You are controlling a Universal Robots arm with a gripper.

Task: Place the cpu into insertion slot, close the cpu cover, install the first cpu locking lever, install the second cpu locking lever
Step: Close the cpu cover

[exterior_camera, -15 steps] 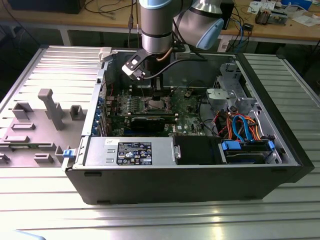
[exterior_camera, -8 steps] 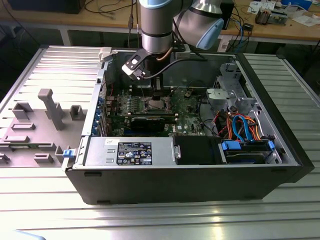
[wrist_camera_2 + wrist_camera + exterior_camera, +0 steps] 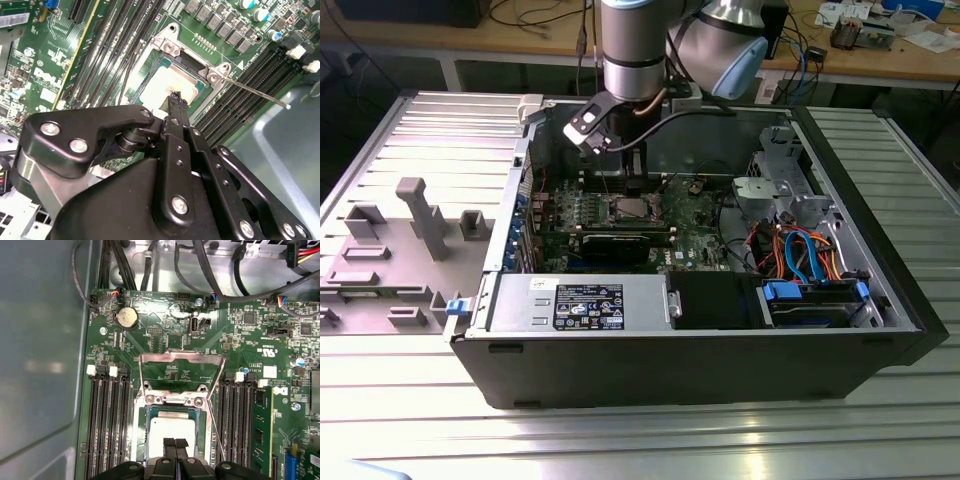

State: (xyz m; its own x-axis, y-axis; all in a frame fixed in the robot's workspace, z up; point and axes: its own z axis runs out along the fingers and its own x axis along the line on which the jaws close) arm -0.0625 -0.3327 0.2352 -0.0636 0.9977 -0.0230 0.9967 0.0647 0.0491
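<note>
Ribbed aluminium table [image 3: 620,440] under open computer case [image 3: 720,370]; workbench [image 3: 420,38] behind; fingers [image 3: 170,445] together over cpu [image 3: 157,430].

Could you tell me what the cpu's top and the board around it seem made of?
The cpu: apparently metal, dull silver-grey, judging by its soft matte sheen. The motherboard: green-coated circuit board, probably fibreglass laminate, with fine traces and soldered parts.
</note>
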